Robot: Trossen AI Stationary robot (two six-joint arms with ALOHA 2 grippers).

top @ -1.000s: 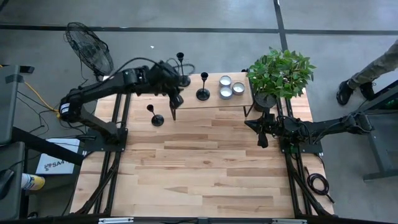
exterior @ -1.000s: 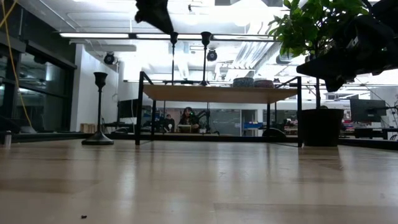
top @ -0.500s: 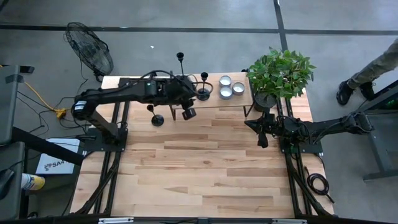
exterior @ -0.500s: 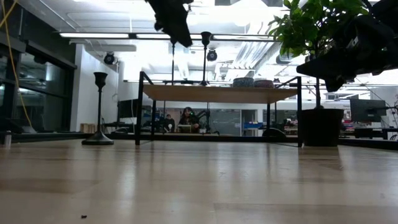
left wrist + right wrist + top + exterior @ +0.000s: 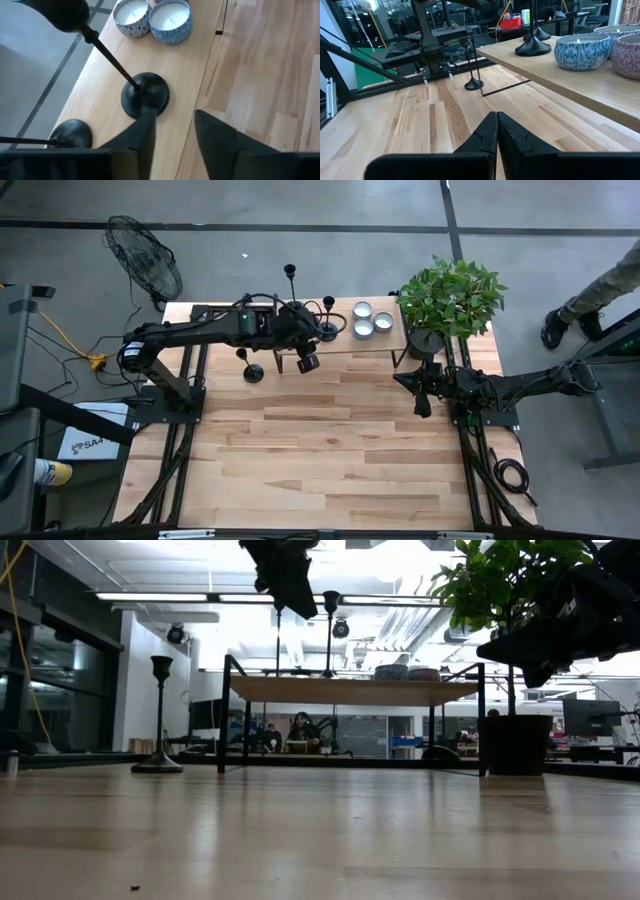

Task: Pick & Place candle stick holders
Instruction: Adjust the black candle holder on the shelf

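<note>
Three black candlestick holders show. Two stand by their round bases on a low wooden shelf (image 5: pixel 345 342) at the table's far side: a tall one (image 5: pixel 292 292) and a shorter one (image 5: pixel 327 320). The third (image 5: pixel 248 365) stands on the table left of the shelf, also in the low view (image 5: pixel 160 715). My left gripper (image 5: pixel 305 361) is open and empty, raised over the shelf's near edge. In the left wrist view its fingers (image 5: pixel 174 117) stand just near of the shorter holder's base (image 5: pixel 145 95). My right gripper (image 5: pixel 421 402) is shut and empty at the table's right, near the plant pot.
Three candles in tins (image 5: pixel 370 320) sit on the shelf right of the holders. A potted plant (image 5: pixel 450 300) stands at the far right corner. A fan (image 5: pixel 145 258) stands off the table's far left. A person's leg (image 5: pixel 600 290) shows on the floor at right.
My left gripper has gone toward the table's right edge and a little toward its near edge, from over the shelf's left end to over the shelf's near edge by the shorter holder. Most of the move came early; it has since nearly stopped. The holders have not moved.
</note>
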